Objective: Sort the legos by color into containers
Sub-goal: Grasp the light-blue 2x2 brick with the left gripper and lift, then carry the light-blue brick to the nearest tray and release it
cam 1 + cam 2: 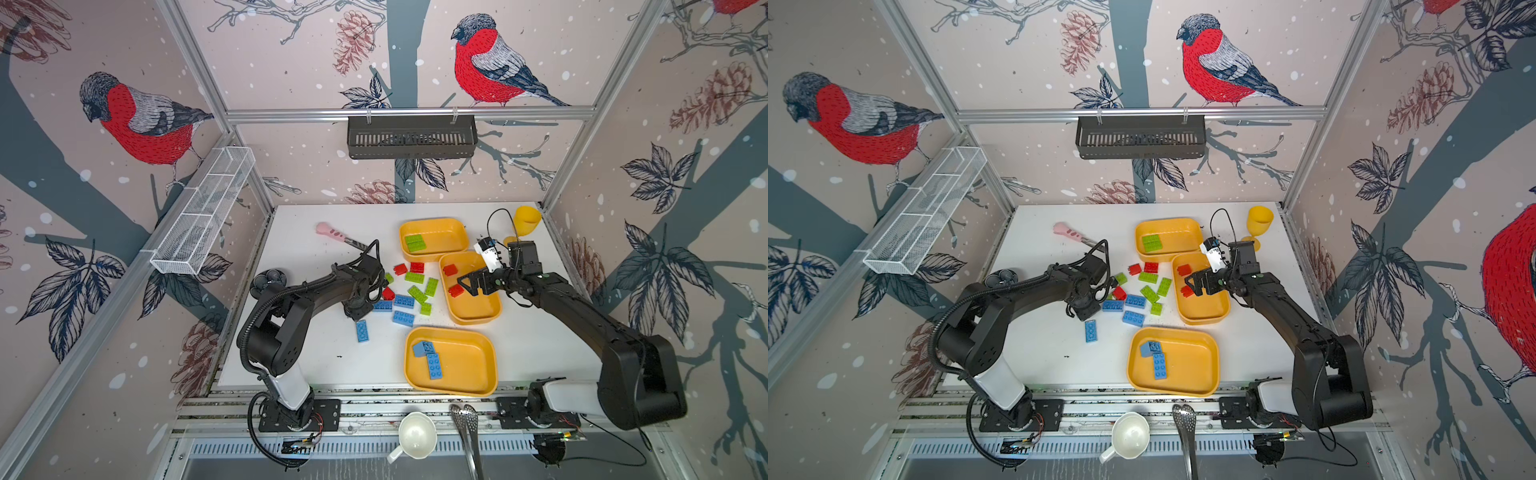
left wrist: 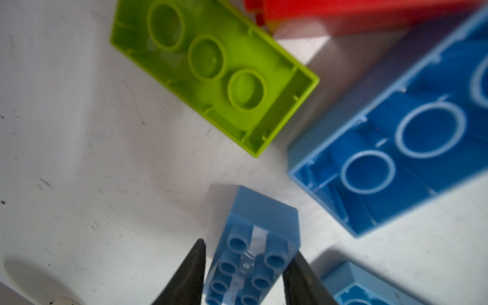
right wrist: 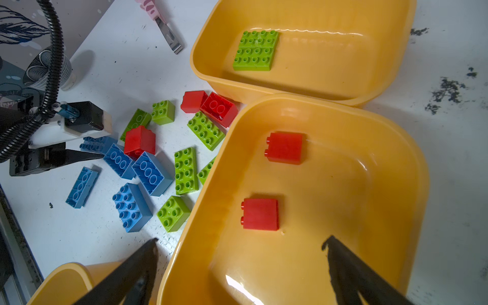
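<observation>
Straddling up-frame-pointing blue brick (image 2: 261, 211) with left gripper (image 2: 248, 248) jaws, clamp unclear, hidden in top views; holding right gripper (image 3: 240, 241) jaws wide apart.

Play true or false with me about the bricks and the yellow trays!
1. The far tray has green bricks in it. True.
2. The middle tray holds blue bricks. False: it holds two red bricks.
3. The right gripper is carrying a red brick. False: its jaws are open and empty above the middle tray.
4. The left gripper has a finger on each side of a blue brick. True.
5. Every brick is already in a tray. False: loose bricks in all three colours lie on the table.
</observation>
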`<state>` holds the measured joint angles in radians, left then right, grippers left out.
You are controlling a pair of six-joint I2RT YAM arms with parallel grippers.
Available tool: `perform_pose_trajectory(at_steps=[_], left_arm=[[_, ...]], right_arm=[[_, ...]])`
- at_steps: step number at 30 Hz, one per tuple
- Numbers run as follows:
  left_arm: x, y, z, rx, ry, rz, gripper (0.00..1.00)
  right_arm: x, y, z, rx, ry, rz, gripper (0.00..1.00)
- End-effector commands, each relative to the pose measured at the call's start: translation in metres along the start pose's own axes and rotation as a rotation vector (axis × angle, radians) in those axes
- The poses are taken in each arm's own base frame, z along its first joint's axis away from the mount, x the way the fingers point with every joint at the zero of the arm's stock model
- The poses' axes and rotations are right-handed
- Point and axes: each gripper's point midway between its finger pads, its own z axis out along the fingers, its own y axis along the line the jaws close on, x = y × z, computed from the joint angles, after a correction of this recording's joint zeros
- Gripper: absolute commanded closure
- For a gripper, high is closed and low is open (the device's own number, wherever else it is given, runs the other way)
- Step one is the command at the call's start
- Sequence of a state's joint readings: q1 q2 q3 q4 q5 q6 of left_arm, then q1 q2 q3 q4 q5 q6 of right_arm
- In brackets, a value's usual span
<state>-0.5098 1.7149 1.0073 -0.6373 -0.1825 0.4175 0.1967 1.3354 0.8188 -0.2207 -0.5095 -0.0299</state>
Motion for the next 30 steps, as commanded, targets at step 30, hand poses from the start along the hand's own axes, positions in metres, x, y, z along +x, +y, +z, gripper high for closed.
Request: perform_pose_trajectory(at_steps=[30], left_arm=[[-0.098, -0.178, -0.160, 0.543, -0.326, 0.156, 0.69]], right_arm=[[-0.007, 0.041, -0.027, -0.139, -0.055, -0.058, 0.01]])
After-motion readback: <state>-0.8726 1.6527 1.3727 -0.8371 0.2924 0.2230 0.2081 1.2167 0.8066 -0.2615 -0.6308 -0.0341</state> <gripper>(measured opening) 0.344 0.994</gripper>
